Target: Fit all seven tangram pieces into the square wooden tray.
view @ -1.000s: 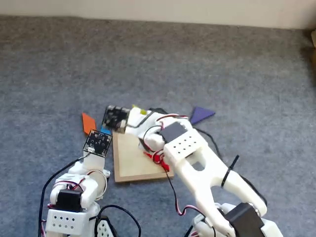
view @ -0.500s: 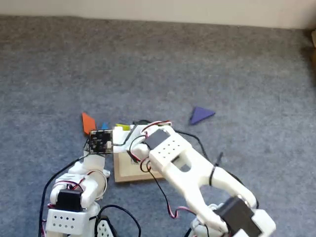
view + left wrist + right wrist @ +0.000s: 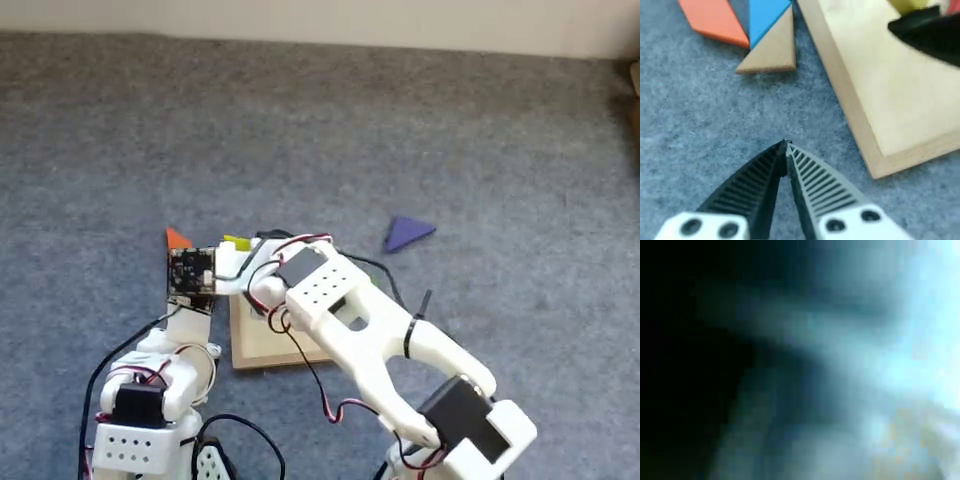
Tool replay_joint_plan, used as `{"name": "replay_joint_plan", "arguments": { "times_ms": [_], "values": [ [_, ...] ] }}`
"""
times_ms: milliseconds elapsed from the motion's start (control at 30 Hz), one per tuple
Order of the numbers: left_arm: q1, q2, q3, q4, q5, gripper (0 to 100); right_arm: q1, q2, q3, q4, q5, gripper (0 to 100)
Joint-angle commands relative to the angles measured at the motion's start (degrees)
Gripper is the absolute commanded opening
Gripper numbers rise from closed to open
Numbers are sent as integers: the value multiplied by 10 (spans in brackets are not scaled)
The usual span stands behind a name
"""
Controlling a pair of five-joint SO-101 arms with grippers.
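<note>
— Now, the high view: where does the tray sit?
— The wooden tray (image 3: 262,340) lies on the grey carpet (image 3: 450,120) between the two arms, and the right arm (image 3: 340,300) stretches across it. An orange piece (image 3: 177,237) lies off its far left corner and a yellow piece (image 3: 237,243) shows at its far edge. A purple triangle (image 3: 408,232) lies well apart to the right.
— Left wrist view?
— The left gripper (image 3: 786,147) is over the carpet, just beside the tray's edge. Its fingers are pressed together and hold nothing. The orange piece, a blue piece (image 3: 765,17) and a tan triangle (image 3: 771,50) lie outside the tray, with blue and tan touching.
— Right wrist view?
— Blurred. The right gripper's state cannot be judged.
</note>
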Motion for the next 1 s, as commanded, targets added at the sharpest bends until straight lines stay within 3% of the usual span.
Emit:
{"name": "replay_joint_plan", "arguments": {
  "times_ms": [0, 433, 633, 867, 967],
  "values": [
    [-1, -33, 10, 7, 0, 7, 19, -34, -22, -2, -25, 344],
    [-1, -33, 10, 7, 0, 7, 16, -138, 7, 22, -40, 347],
    [-1, -33, 10, 7, 0, 7, 52, -167, 2, 22, -152, 326],
    [-1, -33, 10, 7, 0, 7, 73, -166, -4, -12, -363, 111],
    [-1, -33, 10, 7, 0, 7, 77, -165, -2, -60, -459, 98]
  ]
}}
